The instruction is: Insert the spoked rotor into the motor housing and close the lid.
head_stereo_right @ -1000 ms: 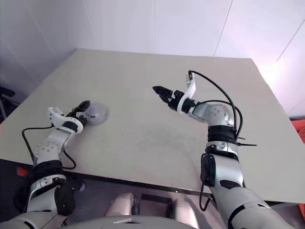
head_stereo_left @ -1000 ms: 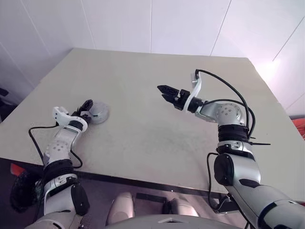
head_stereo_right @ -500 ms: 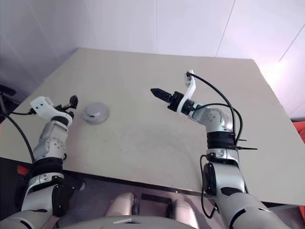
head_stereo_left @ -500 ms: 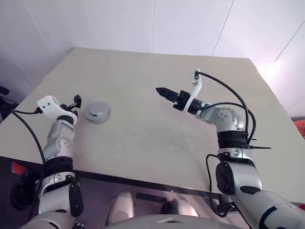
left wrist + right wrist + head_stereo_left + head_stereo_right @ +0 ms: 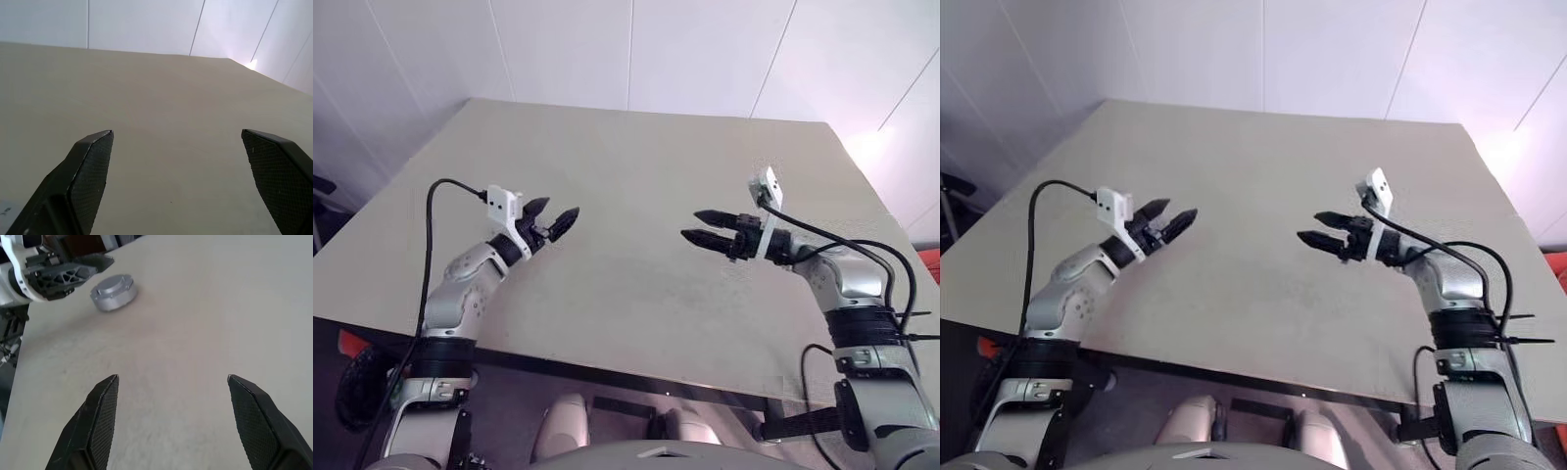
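A closed round grey metal puck, the lid [image 5: 113, 292] shut over its housing, is seen in the right wrist view lying flat on the matte beige counter [image 5: 636, 264] with its axis upright, a raised, notched centre disc on top and a plain side wall; being round, no long axis is shown. It lies just beside the left end effector [image 5: 73, 271]. Both end effectors, left [image 5: 553, 219] and right [image 5: 702, 227], are held above the counter with black, tapered, textured fingers spread apart and nothing between them, their tips turned toward each other.

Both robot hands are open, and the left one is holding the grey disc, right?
Not quite. The left gripper and right gripper are open, but the left holds nothing: the right wrist view shows the grey disc lying on the table beside it.
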### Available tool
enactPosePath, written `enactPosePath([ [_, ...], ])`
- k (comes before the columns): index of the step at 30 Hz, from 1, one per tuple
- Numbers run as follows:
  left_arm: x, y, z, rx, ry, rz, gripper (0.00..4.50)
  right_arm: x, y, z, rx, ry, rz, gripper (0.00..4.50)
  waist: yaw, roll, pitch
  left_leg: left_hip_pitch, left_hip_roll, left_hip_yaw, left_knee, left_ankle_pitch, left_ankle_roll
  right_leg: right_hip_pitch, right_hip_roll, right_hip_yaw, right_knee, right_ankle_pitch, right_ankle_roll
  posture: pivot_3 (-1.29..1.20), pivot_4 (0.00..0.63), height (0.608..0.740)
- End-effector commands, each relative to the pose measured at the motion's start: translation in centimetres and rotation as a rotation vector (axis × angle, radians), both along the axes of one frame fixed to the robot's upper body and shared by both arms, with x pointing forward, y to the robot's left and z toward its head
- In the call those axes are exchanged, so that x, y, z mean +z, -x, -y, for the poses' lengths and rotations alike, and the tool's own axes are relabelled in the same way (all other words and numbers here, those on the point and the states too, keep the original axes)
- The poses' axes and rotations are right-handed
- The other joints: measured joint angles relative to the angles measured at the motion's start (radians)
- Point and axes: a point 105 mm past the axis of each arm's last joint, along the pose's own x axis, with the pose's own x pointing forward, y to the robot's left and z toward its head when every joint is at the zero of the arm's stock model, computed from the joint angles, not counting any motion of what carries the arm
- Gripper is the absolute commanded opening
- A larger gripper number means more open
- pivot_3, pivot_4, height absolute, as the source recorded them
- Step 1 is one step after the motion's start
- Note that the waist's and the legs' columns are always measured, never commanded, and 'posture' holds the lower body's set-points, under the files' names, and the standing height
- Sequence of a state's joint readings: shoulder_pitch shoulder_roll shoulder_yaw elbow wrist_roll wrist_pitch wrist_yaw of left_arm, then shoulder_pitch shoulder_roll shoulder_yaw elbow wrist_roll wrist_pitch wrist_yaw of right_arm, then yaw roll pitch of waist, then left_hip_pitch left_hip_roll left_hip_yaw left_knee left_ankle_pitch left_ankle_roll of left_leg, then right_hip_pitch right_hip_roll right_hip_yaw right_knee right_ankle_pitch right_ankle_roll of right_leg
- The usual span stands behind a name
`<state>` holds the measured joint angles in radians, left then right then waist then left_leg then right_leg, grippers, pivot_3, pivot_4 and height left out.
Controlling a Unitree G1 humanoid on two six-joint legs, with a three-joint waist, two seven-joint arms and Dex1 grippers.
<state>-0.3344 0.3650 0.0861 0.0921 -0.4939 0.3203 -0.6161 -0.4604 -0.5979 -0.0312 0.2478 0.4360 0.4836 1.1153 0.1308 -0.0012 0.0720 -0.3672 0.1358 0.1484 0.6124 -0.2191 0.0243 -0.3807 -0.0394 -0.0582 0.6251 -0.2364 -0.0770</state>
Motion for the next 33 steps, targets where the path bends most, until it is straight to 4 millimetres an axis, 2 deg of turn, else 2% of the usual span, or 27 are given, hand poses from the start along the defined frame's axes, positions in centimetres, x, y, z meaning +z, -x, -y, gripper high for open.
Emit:
enactPosePath([
  [1, 0.4, 0.6, 0.9, -0.055, -0.037, 0.024, 4.46, 0.5, -0.1, 0.7, -0.005, 0.064, 0.058, 4.03, -0.005, 0.000, 0.000, 0.000, 0.000, 0.000, 0.000, 0.000, 0.001, 0.000, 0.000, 0.000, 0.000, 0.000, 0.000, 0.00, 0.000, 0.740],
  [4, -0.4, 1.2, 1.7, -0.100, -0.058, 0.003, 4.46, 0.2, 0.3, 0.7, 0.005, 0.072, 0.031, 4.03, -0.006, 0.001, 0.000, 0.000, 0.000, 0.000, 0.000, 0.002, 0.004, 0.001, 0.000, 0.000, 0.000, 0.000, 0.000, 0.00, 0.000, 0.740],
  [8, -0.6, 1.3, 2.3, -0.116, -0.054, -0.003, 4.46, 0.9, 0.6, -0.1, 0.012, 0.037, 0.024, 4.03, -0.005, 0.001, 0.000, 0.000, 0.000, 0.000, 0.000, 0.002, 0.005, 0.001, 0.000, 0.000, 0.000, 0.000, 0.000, 0.00, 0.000, 0.740],
  [11, -0.7, 1.2, 2.5, -0.121, -0.056, -0.004, 4.50, 1.4, 0.9, -0.8, 0.022, 0.031, 0.022, 4.48, -0.006, 0.001, -0.001, 0.000, 0.000, 0.000, 0.000, 0.002, 0.006, 0.001, 0.000, 0.000, -0.001, 0.000, 0.000, 0.00, 0.000, 0.740],
  [13, -0.7, 1.2, 2.6, -0.125, -0.058, -0.006, 4.50, 1.2, 1.2, -1.2, 0.032, 0.051, 0.020, 4.48, -0.005, 0.001, -0.001, 0.000, 0.000, 0.000, 0.000, 0.002, 0.006, 0.001, 0.000, 0.000, -0.001, 0.000, 0.000, 0.00, 0.000, 0.740],
  [17, -0.7, 1.1, 2.7, -0.121, -0.058, -0.007, 4.50, 1.3, 0.2, -1.4, -0.041, 0.090, 0.070, 4.48, -0.005, 0.001, -0.001, 0.001, 0.000, 0.000, 0.001, 0.002, 0.006, 0.001, 0.000, 0.000, -0.001, 0.000, 0.000, 0.00, 0.000, 0.740],
  [21, -0.7, 1.1, 2.8, -0.111, -0.051, -0.008, 4.50, 1.2, 0.6, -2.2, -0.028, 0.113, 0.089, 4.48, -0.006, 0.002, -0.001, 0.001, 0.000, 0.000, 0.001, 0.002, 0.006, 0.002, 0.000, 0.000, -0.001, 0.000, 0.000, 0.00, 0.000, 0.740],
  [26, -0.8, 1.4, 3.2, -0.111, -0.050, -0.010, 4.50, 1.8, 0.6, -2.8, -0.056, 0.063, 0.102, 4.48, -0.006, 0.002, -0.001, 0.001, 0.000, 0.000, 0.001, 0.002, 0.006, 0.002, 0.000, 0.000, -0.001, 0.000, 0.000, 0.00, 0.000, 0.740],
  [30, -1.1, 1.5, 3.5, -0.109, -0.057, -0.013, 4.50, 1.3, 0.6, -2.5, -0.064, 0.099, 0.123, 4.48, -0.006, 0.002, -0.001, 0.001, 0.000, 0.000, 0.001, 0.002, 0.006, 0.002, 0.000, 0.000, -0.001, 0.000, 0.000, 0.00, 0.000, 0.740],
  [33, -1.3, 1.5, 3.8, -0.110, -0.060, -0.016, 4.50, 0.3, -0.9, -1.3, -0.165, 0.189, 0.198, 4.48, -0.006, 0.002, -0.001, 0.003, 0.000, 0.000, 0.001, 0.001, 0.005, 0.004, 0.000, 0.000, -0.001, 0.000, 0.000, 0.00, 0.000, 0.740],
])
